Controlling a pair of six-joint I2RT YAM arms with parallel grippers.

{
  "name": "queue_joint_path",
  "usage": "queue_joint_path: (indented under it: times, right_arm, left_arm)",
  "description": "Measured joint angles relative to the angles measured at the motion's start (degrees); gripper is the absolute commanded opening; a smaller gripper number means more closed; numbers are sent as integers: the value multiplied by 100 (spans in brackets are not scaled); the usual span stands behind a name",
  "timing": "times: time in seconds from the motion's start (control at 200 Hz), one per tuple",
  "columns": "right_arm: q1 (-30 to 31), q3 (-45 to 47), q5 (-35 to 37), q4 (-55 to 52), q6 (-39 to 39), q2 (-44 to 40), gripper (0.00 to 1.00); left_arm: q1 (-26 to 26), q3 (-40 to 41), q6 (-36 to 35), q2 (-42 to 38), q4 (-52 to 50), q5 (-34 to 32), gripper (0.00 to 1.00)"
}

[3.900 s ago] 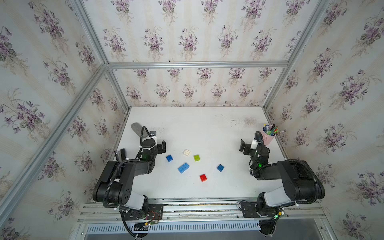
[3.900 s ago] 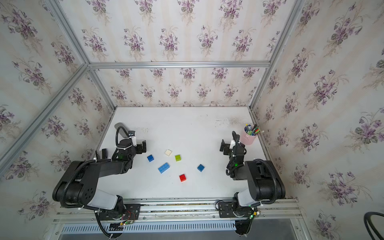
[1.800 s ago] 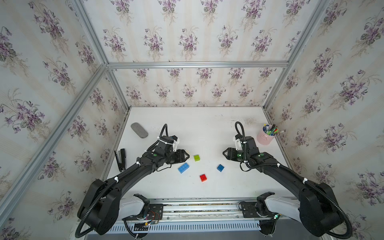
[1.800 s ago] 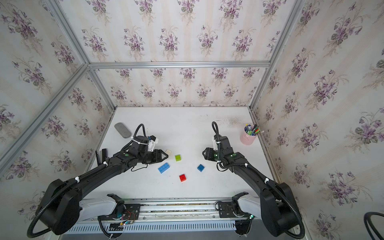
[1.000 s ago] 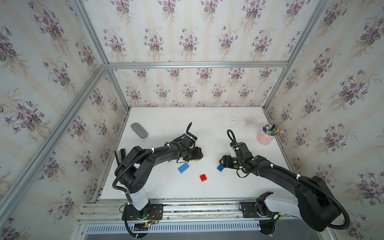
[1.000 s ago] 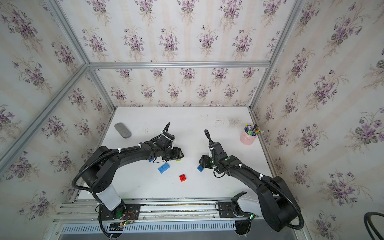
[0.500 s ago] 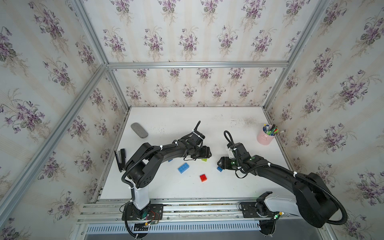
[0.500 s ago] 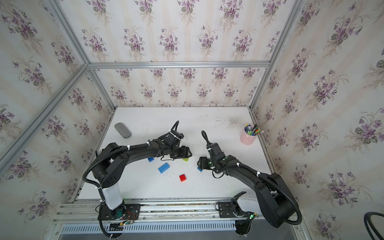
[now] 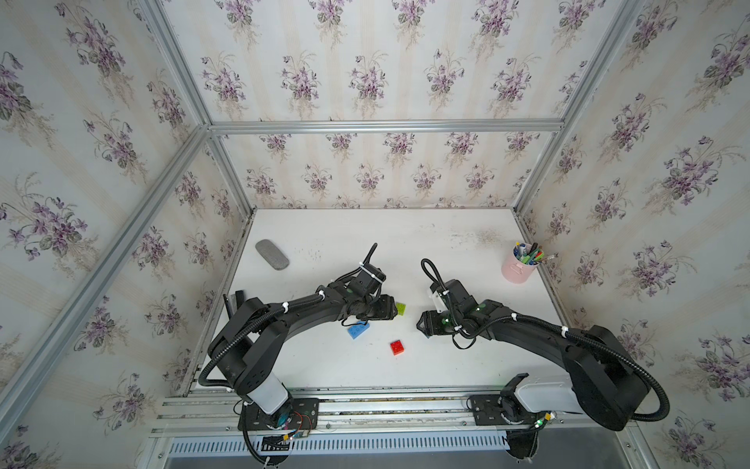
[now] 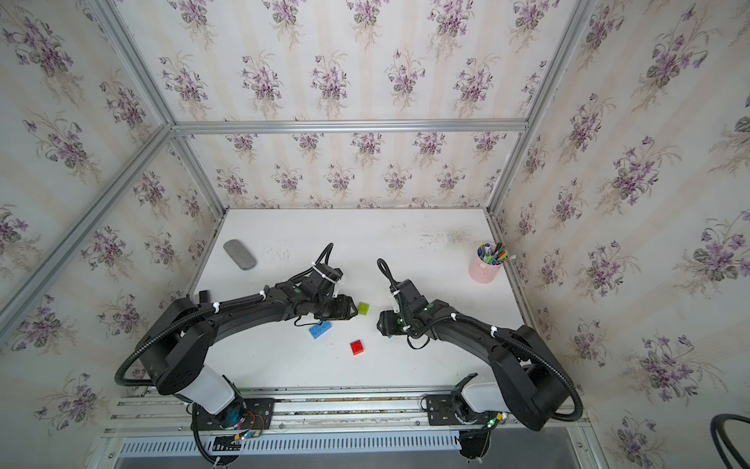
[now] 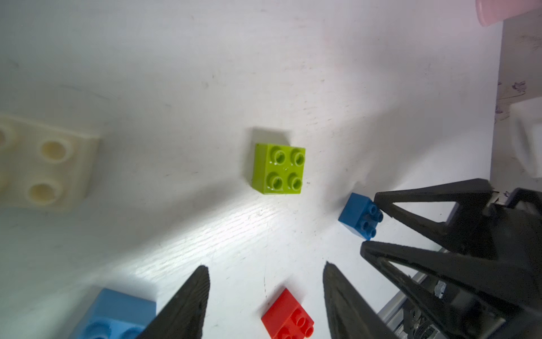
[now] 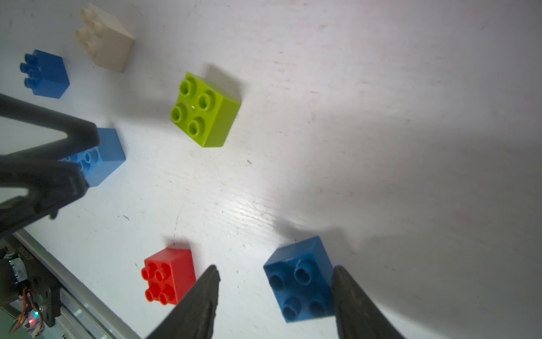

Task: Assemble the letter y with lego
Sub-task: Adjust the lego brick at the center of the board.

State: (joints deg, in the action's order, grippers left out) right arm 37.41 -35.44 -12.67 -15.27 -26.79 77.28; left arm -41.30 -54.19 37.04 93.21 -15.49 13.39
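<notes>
Lying unjoined, six studded lego; both jaws parted, right astride dark blue brick.

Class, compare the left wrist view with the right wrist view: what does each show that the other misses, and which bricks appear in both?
Only the left wrist view: an edge of the pink cup.
Only the right wrist view: a second dark blue brick, lying close to the white one.
Both: the white brick (cut off in the left wrist view), lime green brick, red brick, light blue brick, and the near dark blue brick, which the right gripper straddles with its fingers apart.
</notes>
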Motion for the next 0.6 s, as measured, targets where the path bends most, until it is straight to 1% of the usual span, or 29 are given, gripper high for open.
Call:
queue_joint_path:
  times: [0.145,0.16,0.235,0.445,0.6]
  right_arm:
    - [236,-107,166,-151,24,146,58]
    - [258,-125,181,-168,24,175,58]
    - [367,-221,289,-219,48,326,57]
    - [603,-415,577,-313,90,605,51]
    - [651,-483,745,-396,92,702,48]
  left_arm:
    - [-59,-83,-15,181,-44,-15,56]
    - [-68,-105,-17,212,-44,-15,52]
    - [-92,-236,-22,387,-57,4,47]
    - [-153,-455,-55,772,-118,22,45]
    - [-184,-586,-55,955,-236,-39,43]
